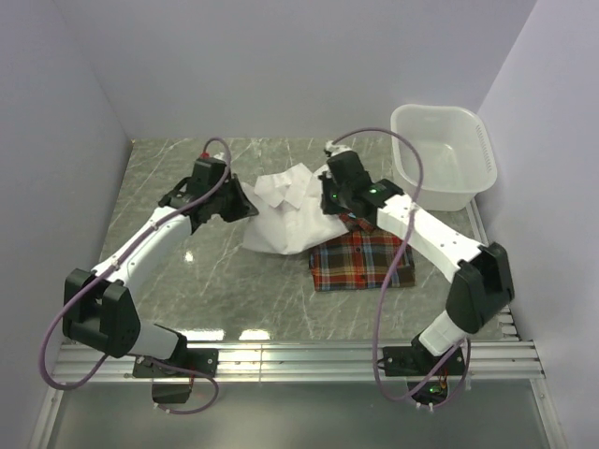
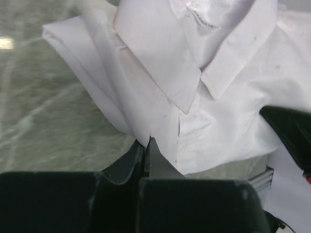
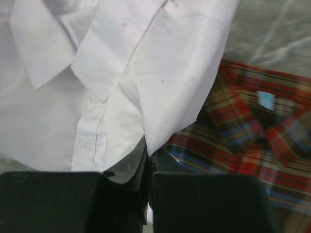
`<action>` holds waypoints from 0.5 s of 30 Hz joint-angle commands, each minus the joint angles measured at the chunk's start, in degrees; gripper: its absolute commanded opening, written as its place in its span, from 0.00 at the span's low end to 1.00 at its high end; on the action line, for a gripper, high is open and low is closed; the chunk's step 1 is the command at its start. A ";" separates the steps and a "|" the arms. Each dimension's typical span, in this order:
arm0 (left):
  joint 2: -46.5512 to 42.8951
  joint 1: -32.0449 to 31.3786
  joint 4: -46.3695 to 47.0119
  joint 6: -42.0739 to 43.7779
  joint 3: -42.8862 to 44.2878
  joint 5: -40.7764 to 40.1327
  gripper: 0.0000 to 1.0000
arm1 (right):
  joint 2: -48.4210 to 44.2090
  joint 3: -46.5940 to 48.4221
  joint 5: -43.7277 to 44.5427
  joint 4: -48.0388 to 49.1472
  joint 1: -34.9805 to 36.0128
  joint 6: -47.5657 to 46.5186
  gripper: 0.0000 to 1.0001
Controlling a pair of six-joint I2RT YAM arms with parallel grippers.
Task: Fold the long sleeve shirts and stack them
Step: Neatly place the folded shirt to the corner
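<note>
left gripper (image 1: 241,208) + right gripper (image 1: 325,200): clamped on white shirt (image 1: 285,223), opposite edges | plaid shirt (image 1: 363,263): just rightward, nearest right gripper

white shirt (image 1: 285,217) (image 2: 218,111) (image 3: 121,87): plain, collared, buttoned front facing up, mid-table, loosely bunched and creased, collar spread open toward the far side, left and right edges drawn up into folds, its right edge hanging over the plaid one's collar end

plaid shirt (image 1: 360,262) (image 3: 252,131): red, orange and dark checks, folded into a flat rectangle, lying just right of and nearer than the white one, pale blue neck label (image 3: 266,99) showing
</note>
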 commanded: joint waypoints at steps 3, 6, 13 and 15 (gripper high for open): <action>2.60 -8.88 5.29 -6.53 4.94 -0.64 0.00 | -11.04 -4.49 6.67 -5.27 -7.62 -4.32 0.00; 5.94 -13.37 6.09 -7.77 7.93 -2.74 0.00 | -14.47 -7.31 8.95 -7.64 -12.45 -5.81 0.00; 12.44 -22.16 9.08 -10.93 12.32 -5.99 0.00 | -20.29 -14.42 14.22 -9.49 -17.05 -1.52 0.00; 13.33 -24.45 10.04 -12.07 11.98 -6.44 0.01 | -20.20 -15.57 15.02 -10.19 -18.36 -0.03 0.00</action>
